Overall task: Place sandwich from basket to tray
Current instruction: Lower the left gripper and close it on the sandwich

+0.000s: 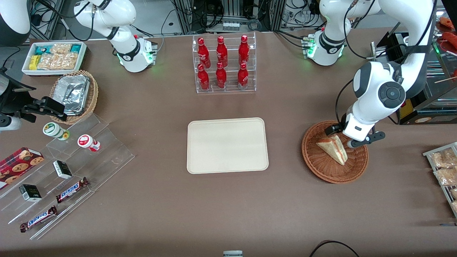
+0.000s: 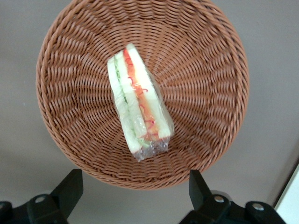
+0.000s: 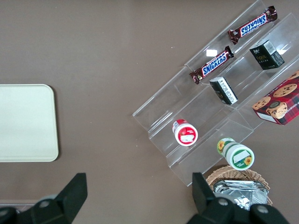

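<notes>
The sandwich [image 1: 334, 148], a plastic-wrapped white-bread wedge with red and green filling, lies in the round reddish-brown wicker basket [image 1: 321, 167] toward the working arm's end of the table. In the left wrist view the sandwich [image 2: 138, 100] lies on its side across the middle of the basket [image 2: 205, 70]. My left gripper [image 1: 344, 137] hangs open and empty well above the basket's rim farther from the front camera, its fingers [image 2: 72, 186] spread wide and clear of the sandwich. The cream tray [image 1: 227, 145] lies bare at the table's middle and also shows in the right wrist view [image 3: 25, 122].
A clear rack of red bottles [image 1: 223, 64] stands farther from the front camera than the tray. A clear stepped stand [image 1: 71, 167] with snack bars and cups, a tan basket with a foil container [image 1: 73, 94] and a white snack box [image 1: 53, 57] lie toward the parked arm's end. Bagged snacks [image 1: 444, 166] lie beside the basket at the table edge.
</notes>
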Controlling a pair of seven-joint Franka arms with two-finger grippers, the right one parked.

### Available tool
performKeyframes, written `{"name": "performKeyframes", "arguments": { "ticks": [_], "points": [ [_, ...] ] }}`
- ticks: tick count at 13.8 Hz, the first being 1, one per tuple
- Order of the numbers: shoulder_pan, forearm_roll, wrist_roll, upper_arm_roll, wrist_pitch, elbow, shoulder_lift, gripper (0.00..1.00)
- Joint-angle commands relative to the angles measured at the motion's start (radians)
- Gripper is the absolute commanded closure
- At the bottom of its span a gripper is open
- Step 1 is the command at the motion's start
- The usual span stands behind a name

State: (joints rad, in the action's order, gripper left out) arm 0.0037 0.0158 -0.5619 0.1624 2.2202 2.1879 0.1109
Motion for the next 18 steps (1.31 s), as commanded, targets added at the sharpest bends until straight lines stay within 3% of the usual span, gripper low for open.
{"name": "performKeyframes", "arguments": {
  "ticks": [1, 3, 15, 17, 18],
  "points": [
    [-0.01, -0.01, -0.285, -0.006, 0.064, 0.009, 0.012, 0.0],
    [-0.008, -0.004, -0.366, -0.006, 0.09, 0.009, 0.03, 0.0],
    [-0.008, 0.012, -0.375, -0.02, 0.19, 0.01, 0.147, 0.0],
    [-0.008, 0.027, -0.378, -0.024, 0.193, 0.01, 0.159, 0.04],
    [-0.01, 0.029, -0.381, -0.032, 0.202, 0.012, 0.161, 0.11]
  ]
}}
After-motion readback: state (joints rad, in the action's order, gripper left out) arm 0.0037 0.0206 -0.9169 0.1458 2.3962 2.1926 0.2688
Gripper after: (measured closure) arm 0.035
